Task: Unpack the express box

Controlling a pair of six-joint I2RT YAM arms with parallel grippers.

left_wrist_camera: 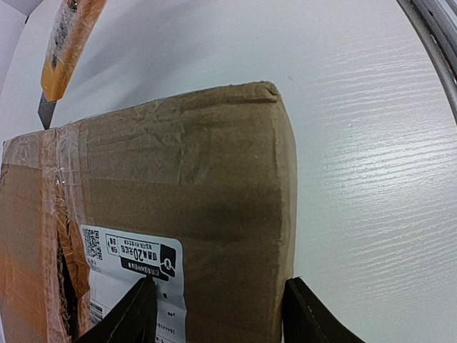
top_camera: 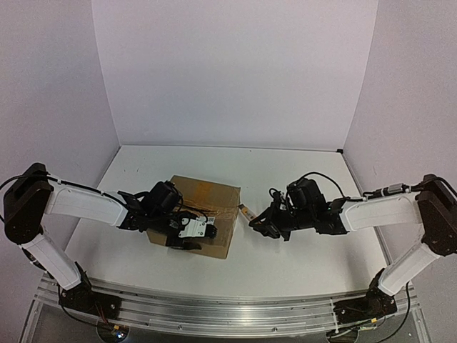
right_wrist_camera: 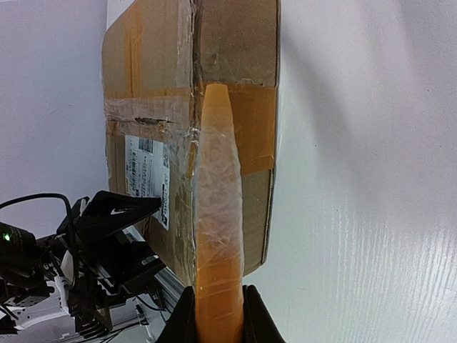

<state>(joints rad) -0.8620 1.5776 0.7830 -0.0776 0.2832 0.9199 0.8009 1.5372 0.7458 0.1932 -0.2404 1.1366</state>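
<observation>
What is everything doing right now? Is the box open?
express box: shut, tape still on
utility knife: blade out, tip at the box's taped edge
right gripper: shut on the knife
left gripper: jaws astride the box's end, seemingly gripping it

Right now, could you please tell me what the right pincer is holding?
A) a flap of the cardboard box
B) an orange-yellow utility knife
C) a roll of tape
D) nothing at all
B: in the right wrist view the right pincer is shut on the handle of the utility knife, whose far end points at the taped edge of the express box.
</observation>
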